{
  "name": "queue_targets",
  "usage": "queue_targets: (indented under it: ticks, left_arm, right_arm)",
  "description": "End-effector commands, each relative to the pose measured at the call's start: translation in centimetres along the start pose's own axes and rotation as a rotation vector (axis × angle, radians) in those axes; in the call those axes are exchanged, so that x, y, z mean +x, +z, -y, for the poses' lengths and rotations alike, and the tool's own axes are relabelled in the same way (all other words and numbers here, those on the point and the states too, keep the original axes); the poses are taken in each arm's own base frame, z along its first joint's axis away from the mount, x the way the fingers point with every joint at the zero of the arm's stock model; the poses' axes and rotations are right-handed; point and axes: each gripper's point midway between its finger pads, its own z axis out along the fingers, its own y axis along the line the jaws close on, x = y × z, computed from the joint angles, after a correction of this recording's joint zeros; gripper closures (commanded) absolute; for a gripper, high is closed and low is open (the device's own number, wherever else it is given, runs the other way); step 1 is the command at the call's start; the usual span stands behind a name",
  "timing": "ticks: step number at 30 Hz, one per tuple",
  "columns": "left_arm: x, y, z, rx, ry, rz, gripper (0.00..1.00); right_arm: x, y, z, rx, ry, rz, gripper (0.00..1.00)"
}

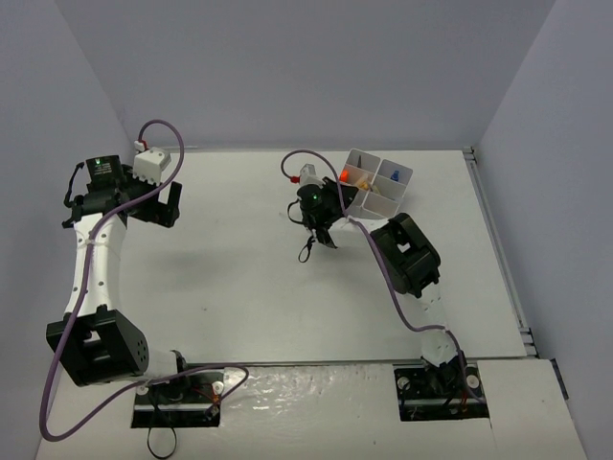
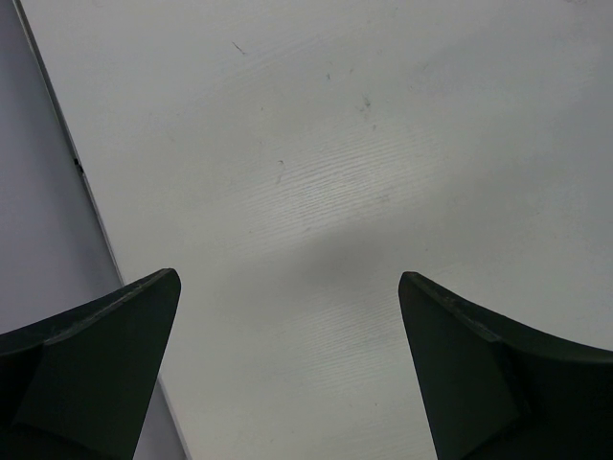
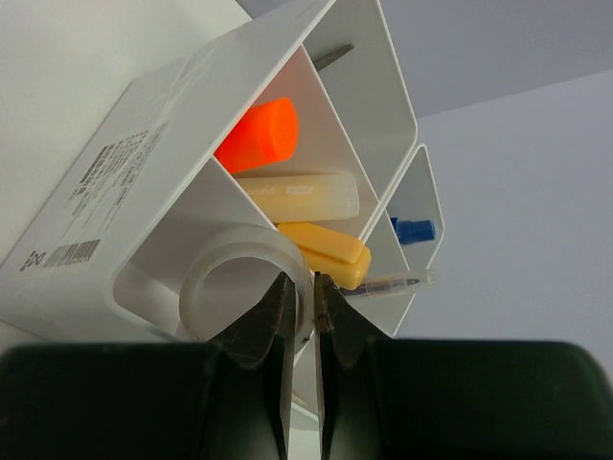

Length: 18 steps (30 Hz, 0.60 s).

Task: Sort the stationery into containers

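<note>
The white six-compartment tray [image 1: 383, 196] stands at the far middle-right, and it fills the right wrist view [image 3: 115, 192]. My right gripper [image 3: 305, 287] is shut on the wall of the clear tape ring [image 3: 215, 273], one finger inside the ring and one outside, at the tray's near compartment. In the top view this gripper [image 1: 335, 203] is at the tray's left corner. Inside the tray lie the orange cap [image 3: 259, 134], a cream bar [image 3: 297, 196], the yellow bar [image 3: 326, 251], a clear pen [image 3: 397, 284], the thin grey stick [image 3: 332, 56] and the blue cap [image 3: 414, 230]. My left gripper [image 2: 287, 287] is open and empty over bare table.
My left gripper [image 1: 158, 213] is at the far left, near the left wall. The table's left edge [image 2: 96, 220] runs beside its left finger. A small black loop [image 1: 306, 252] hangs from the right wrist.
</note>
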Motion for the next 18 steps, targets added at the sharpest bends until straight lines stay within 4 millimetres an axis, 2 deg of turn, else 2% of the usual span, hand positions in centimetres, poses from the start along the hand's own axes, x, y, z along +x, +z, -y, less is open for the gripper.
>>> queue_targets:
  ticks: [1,4,8,15,18]
  left_arm:
    - [-1.9,-0.5,-0.7,-0.019,0.007,0.063,0.03]
    - [-2.0,-0.5,-0.7,-0.016,0.005,0.064,0.03]
    - [-2.0,-0.6,-0.7,-0.018,0.005,0.065,0.03]
    - [-2.1,-0.6,-0.7,-0.019,0.004,0.066,0.03]
    - [-2.1,-0.7,-0.7,-0.016,0.004,0.068,0.03]
  right_arm:
    - [-0.5,-0.6,2.1,0.056,0.094,-0.006,0.86]
    - [-0.9,-1.0,2.5,0.049,0.100,0.004,0.73]
    - [-1.6,-1.5,2.8,0.036,0.116,0.020,0.63]
    - [-2.5,-2.2,3.6,-0.018,0.135,0.043,0.62]
    - [-3.1,-2.2,3.8,-0.068,0.135,0.049,0.58]
